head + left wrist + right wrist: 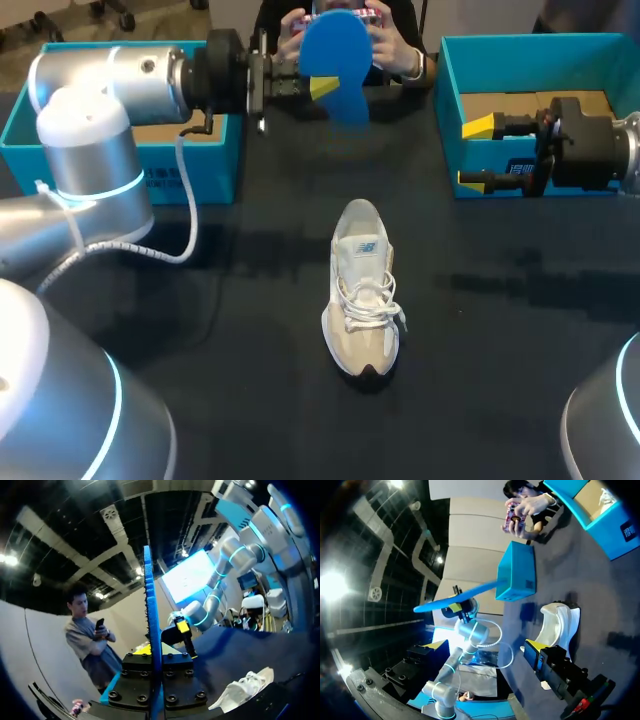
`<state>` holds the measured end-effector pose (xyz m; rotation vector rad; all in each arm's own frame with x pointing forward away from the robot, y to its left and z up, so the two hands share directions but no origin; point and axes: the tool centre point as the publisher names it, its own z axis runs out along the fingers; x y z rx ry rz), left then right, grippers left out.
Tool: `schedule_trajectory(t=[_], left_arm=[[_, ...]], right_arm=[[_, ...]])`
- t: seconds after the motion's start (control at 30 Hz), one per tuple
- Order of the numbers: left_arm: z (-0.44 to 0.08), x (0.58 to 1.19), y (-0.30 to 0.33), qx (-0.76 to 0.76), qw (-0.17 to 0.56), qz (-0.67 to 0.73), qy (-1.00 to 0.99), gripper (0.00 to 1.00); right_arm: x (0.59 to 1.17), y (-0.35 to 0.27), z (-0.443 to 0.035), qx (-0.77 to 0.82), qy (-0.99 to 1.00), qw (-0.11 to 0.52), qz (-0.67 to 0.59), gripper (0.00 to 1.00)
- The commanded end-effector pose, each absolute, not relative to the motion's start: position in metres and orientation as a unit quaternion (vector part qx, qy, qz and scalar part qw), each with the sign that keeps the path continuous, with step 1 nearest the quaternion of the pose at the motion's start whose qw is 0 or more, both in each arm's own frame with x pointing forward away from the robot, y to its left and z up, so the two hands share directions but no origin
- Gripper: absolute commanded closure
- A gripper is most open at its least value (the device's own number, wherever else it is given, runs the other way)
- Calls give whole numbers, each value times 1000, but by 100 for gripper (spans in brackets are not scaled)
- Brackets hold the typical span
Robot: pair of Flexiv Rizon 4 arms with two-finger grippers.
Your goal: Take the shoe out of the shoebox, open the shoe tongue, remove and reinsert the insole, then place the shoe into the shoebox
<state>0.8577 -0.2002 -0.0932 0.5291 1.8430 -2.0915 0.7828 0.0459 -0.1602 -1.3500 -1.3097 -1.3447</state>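
A blue insole [335, 65] hangs in the air above the table's far edge, with my left gripper [318, 88] shut on the side edge of its middle part. In the left wrist view the insole [150, 630] stands edge-on between the fingers of that gripper [154, 652]. The beige and white shoe [362, 290] stands upright mid-table, toe toward the front, laces loose. My right gripper [472, 153] hovers open in front of the right shoebox [600, 45], well to the right of the shoe. The right wrist view shows the shoe [557, 625] ahead of my open right gripper [484, 647].
A second blue box [190, 165] stands at the far left, partly behind my left arm. A white cable [185, 210] droops from that arm over the table. The dark tabletop [250, 360] surrounds the shoe.
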Motion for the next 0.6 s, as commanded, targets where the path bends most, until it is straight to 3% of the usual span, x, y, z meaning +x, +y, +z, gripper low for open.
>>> schedule_trajectory(t=[0.03,0.2,0.6], left_arm=[[-96,855,-201,190,186,-730,629,100],[-98,860,-201,315,269,-696,586,100],[-125,871,-202,455,355,-613,539,100]], right_arm=[[783,47,-160,-535,-518,402,-532,0],[783,47,-160,-535,-518,402,-532,0],[783,47,-160,-535,-518,402,-532,0]])
